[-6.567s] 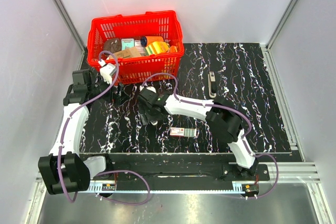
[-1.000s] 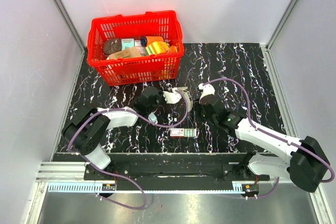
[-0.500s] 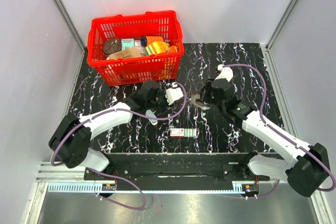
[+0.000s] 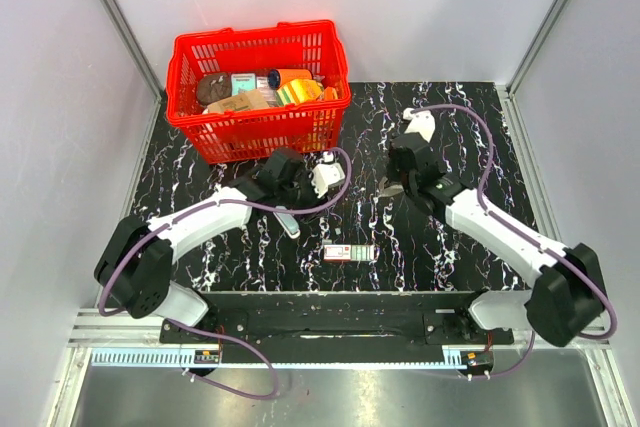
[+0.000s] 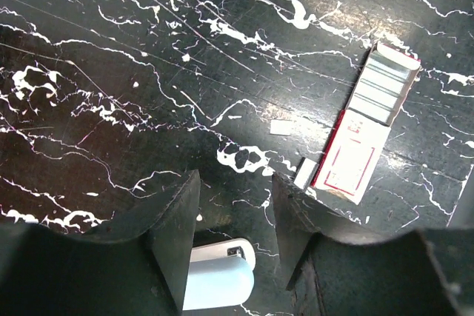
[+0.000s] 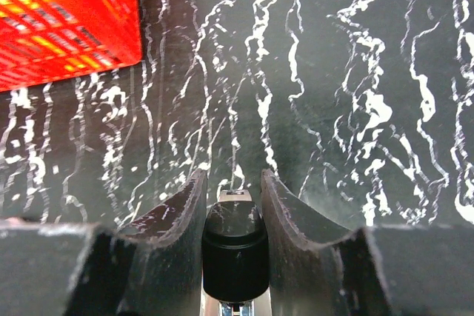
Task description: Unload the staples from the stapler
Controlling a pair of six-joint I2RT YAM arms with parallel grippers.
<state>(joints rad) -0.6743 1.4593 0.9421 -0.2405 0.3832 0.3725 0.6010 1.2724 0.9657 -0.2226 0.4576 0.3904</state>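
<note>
Black marbled table (image 4: 470, 147) is filling all three views; the right gripper (image 6: 233, 180) is clamping the stapler (image 6: 235, 249) between its fingers, over the mat right of centre and well apart from the staple box (image 5: 364, 135); the left gripper (image 5: 235, 183) is standing with jaws parted, gripping nothing, a pale blue-white piece (image 5: 220, 279) showing between them (what it is I cannot tell); the staple box is lying open near the front edge; the red basket (image 4: 260, 97) is sitting at the back left.
</note>
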